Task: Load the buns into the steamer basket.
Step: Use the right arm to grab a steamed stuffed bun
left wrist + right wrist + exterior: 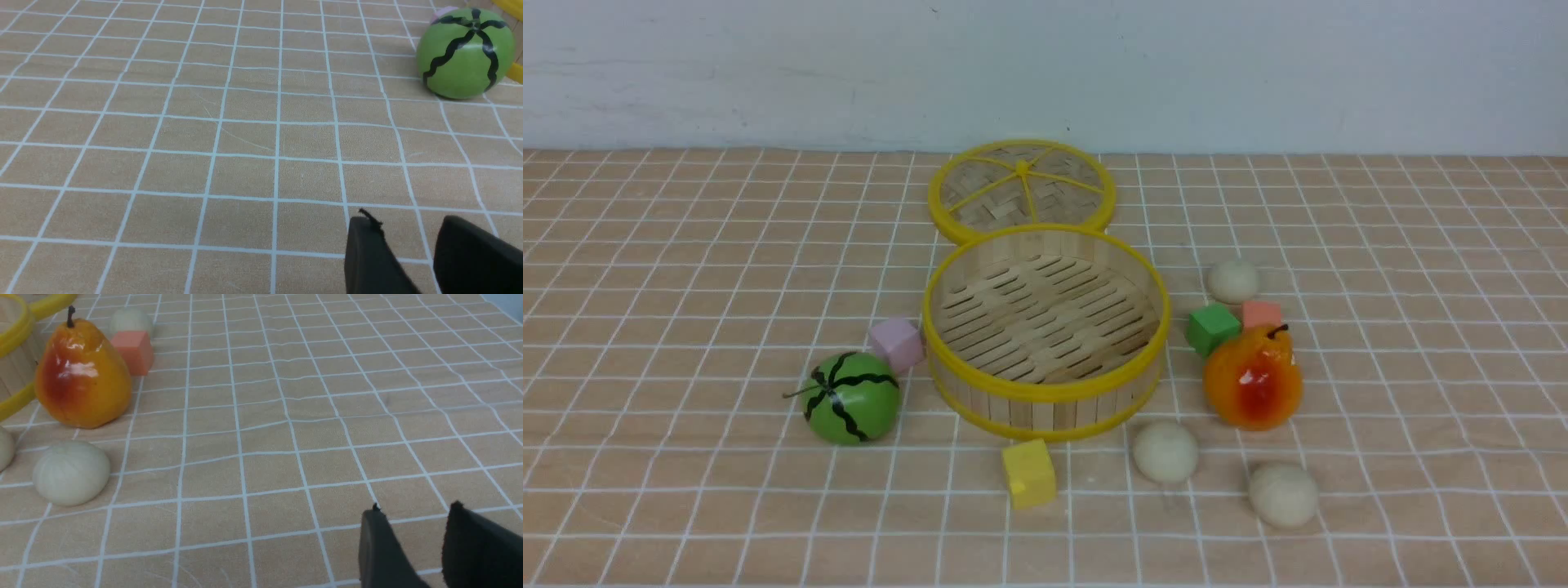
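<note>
The steamer basket stands mid-table with nothing in it. Three cream buns lie on the cloth to its right: one far, one near its front, one nearest. Neither gripper shows in the front view. My left gripper is open and empty, low over bare cloth, well short of the toy watermelon. My right gripper is open and empty, over bare cloth apart from the buns. The right wrist view shows one bun, another at the frame edge, a third behind the pear.
The woven lid lies behind the basket. The watermelon and a pink cube sit at the basket's left. A yellow cube lies in front. An orange pear, green cube and salmon cube sit among the buns.
</note>
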Motion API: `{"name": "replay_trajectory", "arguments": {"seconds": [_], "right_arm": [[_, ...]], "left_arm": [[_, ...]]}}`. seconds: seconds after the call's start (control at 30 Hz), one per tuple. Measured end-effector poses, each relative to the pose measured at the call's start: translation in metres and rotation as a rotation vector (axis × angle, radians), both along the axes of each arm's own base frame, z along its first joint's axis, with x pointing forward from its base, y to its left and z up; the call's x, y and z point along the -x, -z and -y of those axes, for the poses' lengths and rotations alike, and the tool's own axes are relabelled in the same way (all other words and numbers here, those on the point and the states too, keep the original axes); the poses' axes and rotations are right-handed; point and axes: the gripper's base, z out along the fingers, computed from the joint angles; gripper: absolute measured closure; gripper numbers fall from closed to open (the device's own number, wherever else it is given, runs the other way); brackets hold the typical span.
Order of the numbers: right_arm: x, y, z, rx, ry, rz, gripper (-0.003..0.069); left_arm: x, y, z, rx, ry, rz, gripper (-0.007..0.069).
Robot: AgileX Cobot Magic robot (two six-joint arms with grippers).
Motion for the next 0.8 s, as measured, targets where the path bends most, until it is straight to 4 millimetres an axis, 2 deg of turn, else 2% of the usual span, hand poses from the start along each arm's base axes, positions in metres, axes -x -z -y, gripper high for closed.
{"name": "replay_trajectory", "arguments": {"seconds": [0.8], "right_arm": [[-0.0009, -0.0011, 0.0003, 0.034, -0.007, 0.024, 0.042]], "left_arm": [[0.0, 0.0, 0.0, 0.0, 0.0, 0.0, 0.0386]]}}
